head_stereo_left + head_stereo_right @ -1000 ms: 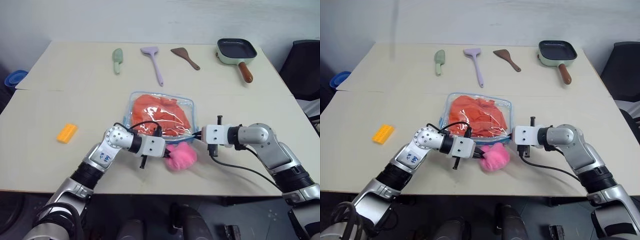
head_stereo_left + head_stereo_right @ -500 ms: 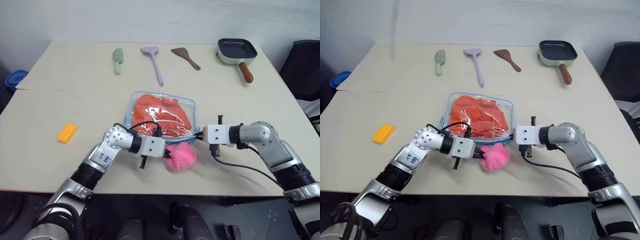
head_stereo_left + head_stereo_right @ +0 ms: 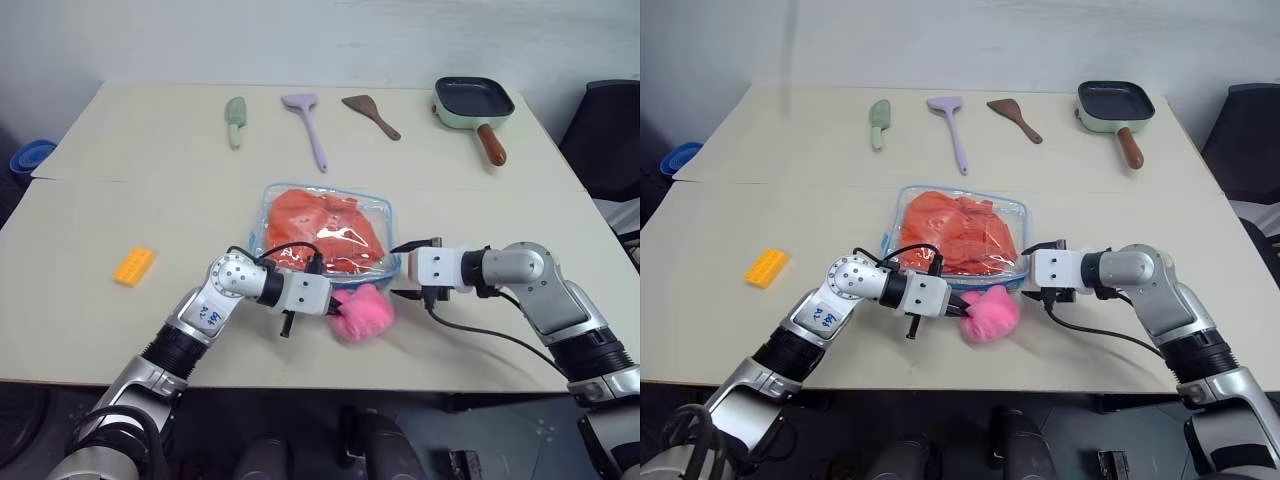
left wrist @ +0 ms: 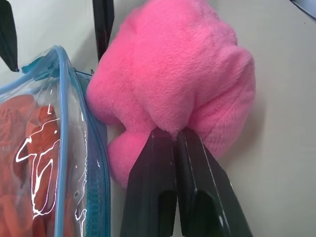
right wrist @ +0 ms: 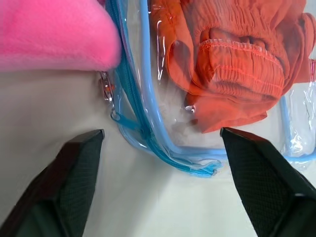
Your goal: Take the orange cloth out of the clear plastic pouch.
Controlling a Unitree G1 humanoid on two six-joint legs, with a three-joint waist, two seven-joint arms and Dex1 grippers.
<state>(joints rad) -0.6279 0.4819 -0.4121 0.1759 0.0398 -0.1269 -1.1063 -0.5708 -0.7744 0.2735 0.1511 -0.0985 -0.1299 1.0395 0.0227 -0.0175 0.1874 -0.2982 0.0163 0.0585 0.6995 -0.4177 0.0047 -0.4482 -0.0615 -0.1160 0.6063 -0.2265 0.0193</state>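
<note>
The crumpled orange cloth (image 3: 325, 228) lies inside the clear blue-trimmed plastic pouch (image 3: 381, 212) at mid-table. The right gripper (image 5: 158, 163), fingers spread, faces the pouch's near-right corner; the left gripper (image 4: 177, 143), pressed together, apparently pinches a pink fuzzy plush (image 3: 362, 312). Best grip: the zipper pull.

A: The clear plastic pouch (image 5: 163, 123)?
B: Glossy transparent film, woven blue zipper tape.
A: Inside it?
B: The orange cloth (image 5: 232, 64), matt, gathered. Pink plush (image 4: 173, 74) is fuzzy.
</note>
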